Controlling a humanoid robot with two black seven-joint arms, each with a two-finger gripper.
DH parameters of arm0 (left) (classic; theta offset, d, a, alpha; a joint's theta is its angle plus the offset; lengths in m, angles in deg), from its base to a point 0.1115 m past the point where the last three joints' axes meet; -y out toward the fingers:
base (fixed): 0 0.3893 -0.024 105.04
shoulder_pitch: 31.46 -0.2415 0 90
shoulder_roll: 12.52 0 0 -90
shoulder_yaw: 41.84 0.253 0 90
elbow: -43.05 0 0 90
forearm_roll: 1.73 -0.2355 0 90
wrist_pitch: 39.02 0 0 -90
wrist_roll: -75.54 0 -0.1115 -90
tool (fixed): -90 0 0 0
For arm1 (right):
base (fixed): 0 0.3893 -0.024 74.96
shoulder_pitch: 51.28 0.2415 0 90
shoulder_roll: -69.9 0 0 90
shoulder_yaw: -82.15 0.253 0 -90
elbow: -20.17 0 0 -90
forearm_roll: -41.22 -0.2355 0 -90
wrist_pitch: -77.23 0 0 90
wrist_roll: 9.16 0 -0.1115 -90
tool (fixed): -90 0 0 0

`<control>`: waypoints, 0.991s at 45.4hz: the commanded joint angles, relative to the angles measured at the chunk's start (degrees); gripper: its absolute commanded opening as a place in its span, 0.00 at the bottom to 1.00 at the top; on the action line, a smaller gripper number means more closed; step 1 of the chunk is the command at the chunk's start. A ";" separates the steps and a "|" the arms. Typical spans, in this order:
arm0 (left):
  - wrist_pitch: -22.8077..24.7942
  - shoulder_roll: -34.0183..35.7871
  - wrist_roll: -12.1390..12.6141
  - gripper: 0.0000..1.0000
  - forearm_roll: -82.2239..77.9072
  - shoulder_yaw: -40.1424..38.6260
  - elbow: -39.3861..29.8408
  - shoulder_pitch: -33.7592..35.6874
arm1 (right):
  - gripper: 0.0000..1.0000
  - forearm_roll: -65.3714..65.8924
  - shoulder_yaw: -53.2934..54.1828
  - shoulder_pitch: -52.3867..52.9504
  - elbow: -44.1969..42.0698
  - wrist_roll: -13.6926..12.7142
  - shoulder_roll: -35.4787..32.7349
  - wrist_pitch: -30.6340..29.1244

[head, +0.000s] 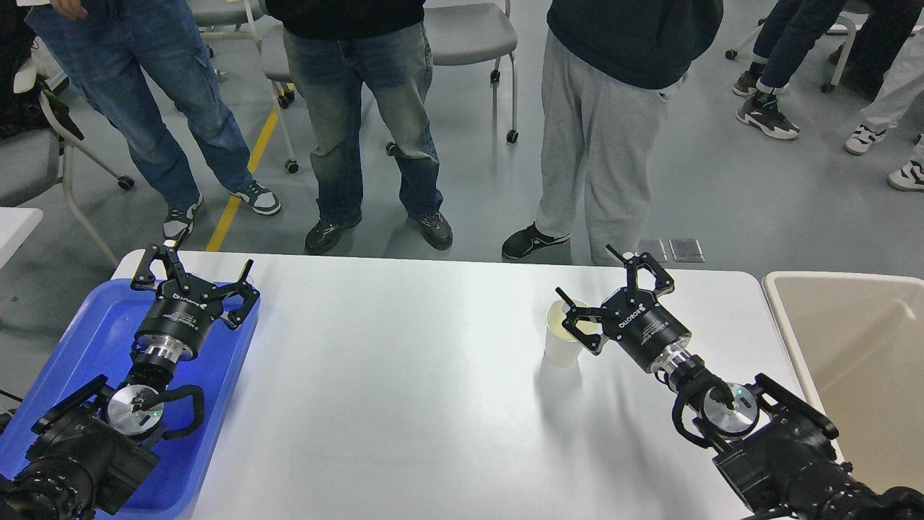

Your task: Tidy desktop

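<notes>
The desktop (404, 375) is a wide white tabletop filling the lower half of the head view. A white paper cup (560, 339) stands upright on it, right of centre. My right gripper (586, 277) hovers just right of the cup, fingers spread open, with one finger (577, 334) crossing in front of the cup's rim. My left gripper (196, 268) is open above the far end of a blue tray (94, 339) at the table's left edge, holding nothing.
A beige bin (852, 361) sits beside the table's right edge. Three people stand close behind the far edge of the table, with wheeled chairs (469, 36) behind them. A second white table corner (14, 224) shows at far left.
</notes>
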 commanded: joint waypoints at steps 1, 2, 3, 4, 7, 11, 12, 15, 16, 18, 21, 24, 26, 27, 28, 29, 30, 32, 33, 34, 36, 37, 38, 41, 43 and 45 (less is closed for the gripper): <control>0.00 0.01 -0.01 1.00 0.00 0.00 -0.03 0.00 | 1.00 0.00 0.00 -0.01 0.05 0.00 -0.01 0.00; 0.00 0.01 0.08 1.00 0.00 0.00 -0.03 0.00 | 1.00 0.00 0.00 -0.01 0.05 0.00 -0.01 0.00; 0.00 0.01 0.08 1.00 0.00 0.09 -0.03 0.00 | 1.00 0.00 0.00 0.08 0.05 0.00 -0.09 0.00; 0.00 0.01 0.08 1.00 0.00 0.00 0.05 0.00 | 1.00 0.00 0.00 0.08 0.05 0.00 -0.09 0.00; 0.00 0.01 -0.01 1.00 0.00 0.09 -0.03 0.00 | 1.00 0.00 0.00 0.08 0.05 0.00 -0.27 0.00; 0.00 0.01 -0.01 1.00 0.00 0.09 0.05 0.00 | 1.00 0.00 0.00 0.17 0.05 0.00 -0.36 0.00; 0.00 0.01 -0.01 1.00 0.00 0.09 0.06 0.00 | 1.00 0.08 -0.09 0.17 0.05 0.00 -0.36 0.00; 0.00 0.01 -0.01 1.00 0.00 0.09 -0.03 0.00 | 1.00 0.08 -0.09 0.34 0.05 0.00 -0.45 0.09; 0.00 0.01 -0.01 1.00 0.00 0.09 0.05 0.00 | 1.00 0.08 -0.09 0.43 0.05 0.00 -0.45 0.09; 0.00 0.01 -0.01 1.00 0.00 0.09 -0.03 0.00 | 1.00 0.08 -0.09 0.61 0.32 0.00 -0.45 0.09; 0.00 0.01 -0.01 1.00 0.00 0.09 0.06 0.00 | 1.00 0.08 0.00 0.79 0.93 0.00 -0.62 0.09; 0.00 0.01 -0.01 1.00 0.00 0.09 0.05 0.00 | 1.00 0.26 -0.09 1.31 1.28 0.00 -1.41 0.26; 0.00 0.01 -0.01 1.00 0.00 0.09 -0.03 0.00 | 1.00 0.87 -0.17 2.27 1.72 -0.09 -2.03 0.44; 0.00 0.01 -0.01 1.00 0.00 0.00 -0.03 0.00 | 1.00 1.31 -0.26 2.80 2.07 -0.09 -2.46 0.53; 0.00 0.01 -0.01 1.00 0.00 0.09 0.05 0.00 | 1.00 1.75 -0.35 3.33 2.42 -0.09 -2.82 0.70; 0.00 0.01 -0.01 1.00 0.00 0.09 0.06 0.00 | 1.00 2.28 -0.61 3.77 2.86 -0.09 -3.34 1.05; 0.00 0.01 -0.01 1.00 0.00 0.00 -0.03 0.00 | 1.00 2.80 -0.79 4.30 3.39 -0.09 -3.96 1.49; 0.00 0.01 -0.01 1.00 0.00 0.09 -0.03 0.00 | 1.00 3.51 -1.14 5.09 4.62 -0.17 -5.27 2.54; 0.00 0.01 -0.01 1.00 0.00 0.00 0.05 0.00 | 1.00 3.86 -1.32 5.53 5.32 -0.26 -5.98 3.16; 0.00 0.01 -0.01 1.00 0.00 0.09 0.06 0.00 | 1.00 4.12 -1.58 5.97 6.02 -0.44 -6.77 3.77; 0.00 0.01 -0.01 1.00 0.00 0.00 -0.03 0.00 | 1.00 4.74 -2.37 7.02 7.17 -0.53 -8.26 5.09; 0.00 0.01 -0.01 1.00 0.00 0.00 0.05 0.00 | 1.00 5.18 -2.81 7.63 7.70 -0.53 -8.96 5.79; 0.00 0.01 -0.01 1.00 0.00 0.09 -0.03 0.00 | 1.00 5.53 -3.42 8.25 8.05 -0.53 -9.58 6.50; 0.00 0.01 -0.01 1.00 0.00 0.09 -0.03 0.00 | 1.00 6.41 -5.27 10.01 9.28 -0.61 -11.16 8.17; 0.00 0.01 -0.01 1.00 0.00 0.09 0.06 0.00 | 1.00 6.94 -6.85 11.24 10.33 -0.62 -12.31 9.22; 0.00 0.01 -0.01 1.00 0.00 0.09 0.06 0.00 | 1.00 7.46 -8.52 12.21 11.47 -0.62 -13.71 9.67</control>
